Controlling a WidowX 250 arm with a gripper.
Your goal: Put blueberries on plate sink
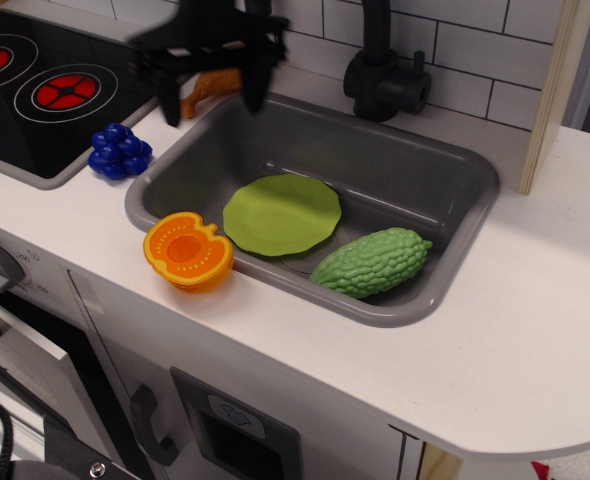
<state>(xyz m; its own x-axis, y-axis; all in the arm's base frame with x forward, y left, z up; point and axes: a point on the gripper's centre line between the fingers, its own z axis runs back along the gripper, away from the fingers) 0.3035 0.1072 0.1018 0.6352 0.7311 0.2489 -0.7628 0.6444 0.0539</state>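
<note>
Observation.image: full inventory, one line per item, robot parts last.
blueberries: 1 cluster, dark blue, counter between stovetop and sink
plate: 1, light green, in sink
sink: 1, grey, set in counter
bitter gourd: 1, green, in sink beside plate
orange half: 1, orange, counter at sink's front-left rim
chicken drumstick: 1, brown, behind sink, partly hidden
stovetop: 1, black, red burners, left
faucet: 1, black, behind sink
gripper: 1, black, open, above sink's back-left corner

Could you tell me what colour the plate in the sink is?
Light green plate, clearest in the observation.image view.
</note>
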